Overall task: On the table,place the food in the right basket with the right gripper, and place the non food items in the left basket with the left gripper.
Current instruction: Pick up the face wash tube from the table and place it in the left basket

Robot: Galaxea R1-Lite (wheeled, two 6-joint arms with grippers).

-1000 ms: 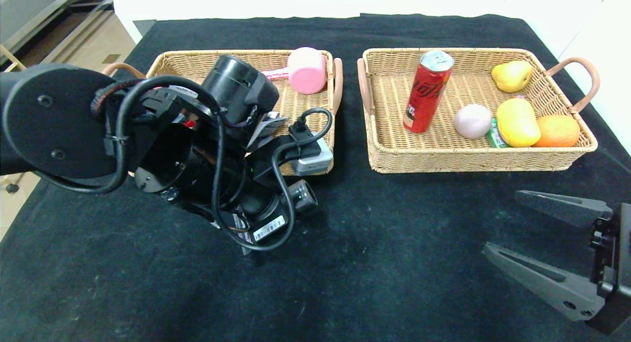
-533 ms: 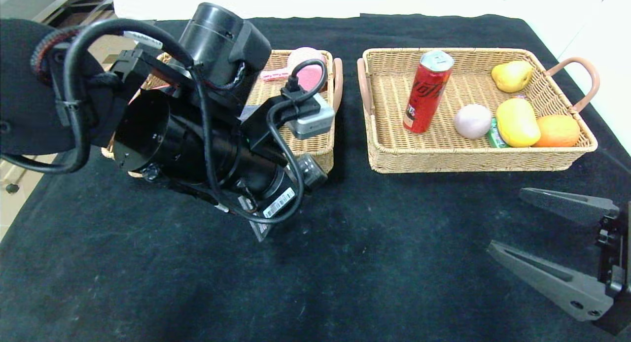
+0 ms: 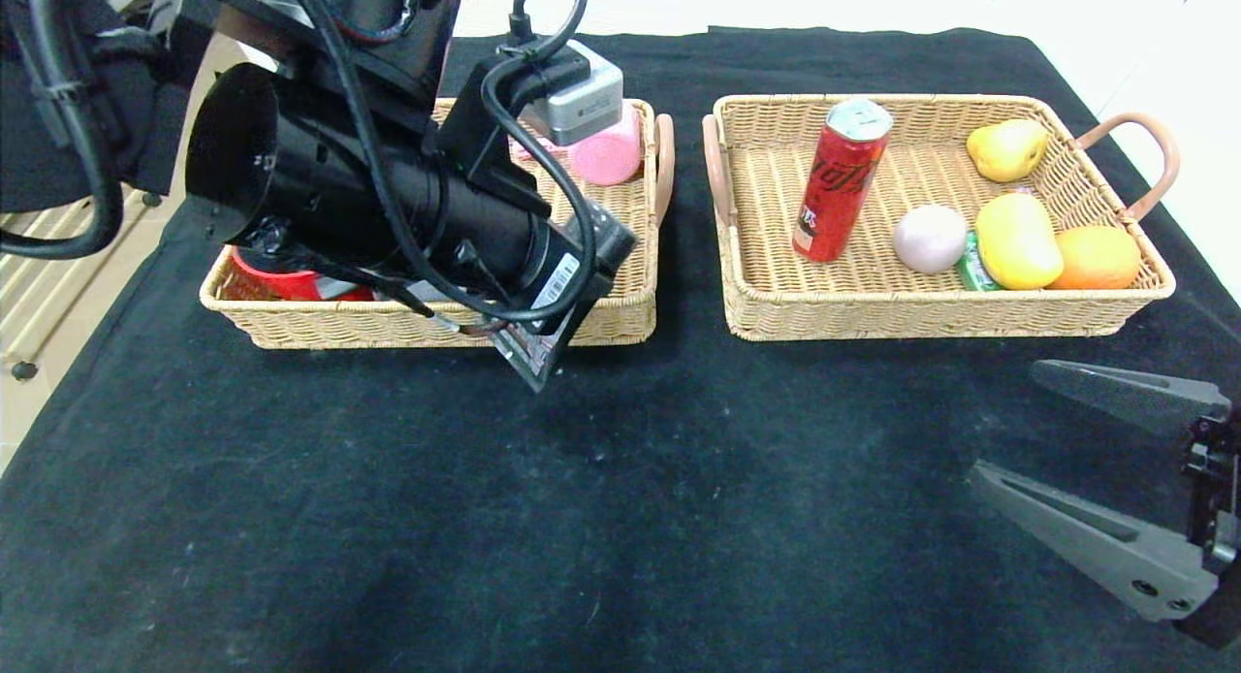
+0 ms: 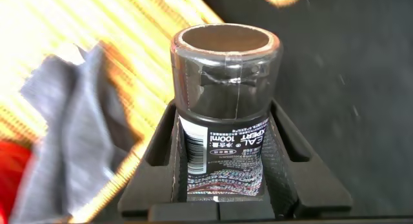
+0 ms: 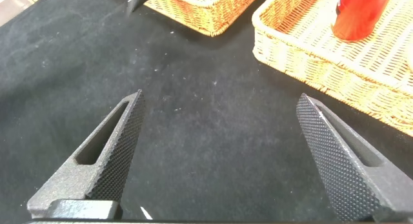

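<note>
My left gripper (image 4: 226, 130) is shut on the black printed squeeze tube (image 4: 224, 161), one finger on each side and the grey cap (image 4: 226, 72) pointing away. It hangs over the front edge of the left basket (image 3: 388, 326); the tube's flat end (image 3: 531, 360) sticks out below the arm. The folded grey towel (image 4: 71, 140) lies in that basket. The right basket (image 3: 853, 312) holds the red can (image 3: 839, 183), the pale round lump (image 3: 929, 239) and the yellow oblong piece (image 3: 1016, 241). Near the table's (image 3: 620, 518) front right, my right gripper (image 3: 1005, 419) stands open and empty.
A red pot (image 3: 281, 280) and a pink scoop (image 3: 606, 154) sit in the left basket. An orange fruit (image 3: 1096, 258) and a yellow pear-like piece (image 3: 1006, 149) lie in the right basket. My left arm (image 3: 388, 198) covers much of the left basket.
The left arm has risen and swung back toward the left basket with the tube in its grip. The right gripper has stayed about where it was.
</note>
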